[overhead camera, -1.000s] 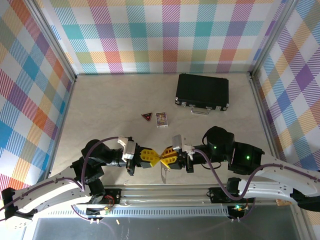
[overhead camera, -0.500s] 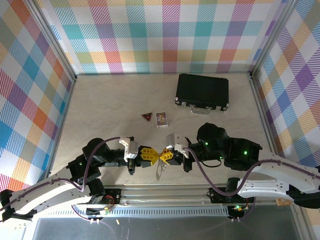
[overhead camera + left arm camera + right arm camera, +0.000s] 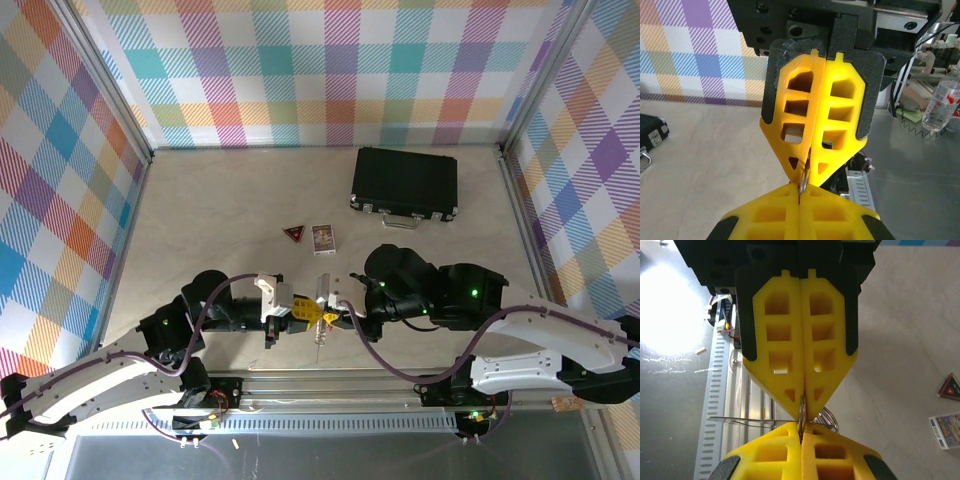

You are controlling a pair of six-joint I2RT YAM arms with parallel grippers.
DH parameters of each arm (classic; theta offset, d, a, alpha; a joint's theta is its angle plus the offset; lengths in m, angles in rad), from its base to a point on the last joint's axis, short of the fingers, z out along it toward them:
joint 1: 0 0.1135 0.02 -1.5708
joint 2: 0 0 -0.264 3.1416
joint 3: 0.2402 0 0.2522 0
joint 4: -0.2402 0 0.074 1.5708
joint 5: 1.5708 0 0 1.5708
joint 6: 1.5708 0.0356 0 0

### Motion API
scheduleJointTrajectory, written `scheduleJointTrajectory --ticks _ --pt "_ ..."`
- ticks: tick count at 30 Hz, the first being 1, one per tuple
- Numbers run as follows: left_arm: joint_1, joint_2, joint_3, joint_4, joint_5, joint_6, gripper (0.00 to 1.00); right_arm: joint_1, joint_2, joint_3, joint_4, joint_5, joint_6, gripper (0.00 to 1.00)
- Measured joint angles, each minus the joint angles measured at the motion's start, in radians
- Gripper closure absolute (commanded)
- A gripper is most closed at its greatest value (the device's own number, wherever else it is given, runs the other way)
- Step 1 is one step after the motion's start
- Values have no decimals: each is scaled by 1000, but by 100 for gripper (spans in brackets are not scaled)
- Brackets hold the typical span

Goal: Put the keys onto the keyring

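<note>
Black case (image 3: 405, 183) lies flat at far right of pale table (image 3: 220, 210), metal handle (image 3: 400, 222) on its near side. Dark triangular badge (image 3: 293, 233) with red edge sits mid-table, small printed card (image 3: 323, 238) just beside it on the right, apart. Plaid walls (image 3: 320, 70) on three sides. Clear plastic bottle (image 3: 941, 102) stands off-table.

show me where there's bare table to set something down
Widest free patch: table from the left wall across to the triangular badge and black case. Crowded: near edge, where left gripper and right gripper meet on the keyring; card beside the badge.
</note>
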Motion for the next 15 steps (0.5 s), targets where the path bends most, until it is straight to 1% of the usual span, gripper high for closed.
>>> scheduleJointTrajectory --ticks 3,5,8,11,15 --pt "0 5 2 1 4 5 100 1 -3 -1 -3 2 1 100" --pt "0 5 8 4 13 5 100 2 -20 -14 19 -2 4 98" --pt "0 6 14 30 40 0 100 11 -69 -60 85 -7 16 91" --pt "0 6 14 77 65 -14 100 14 -127 -122 175 -20 35 89" --pt "0 7 10 151 91 -48 100 16 -166 -151 250 -36 54 88"
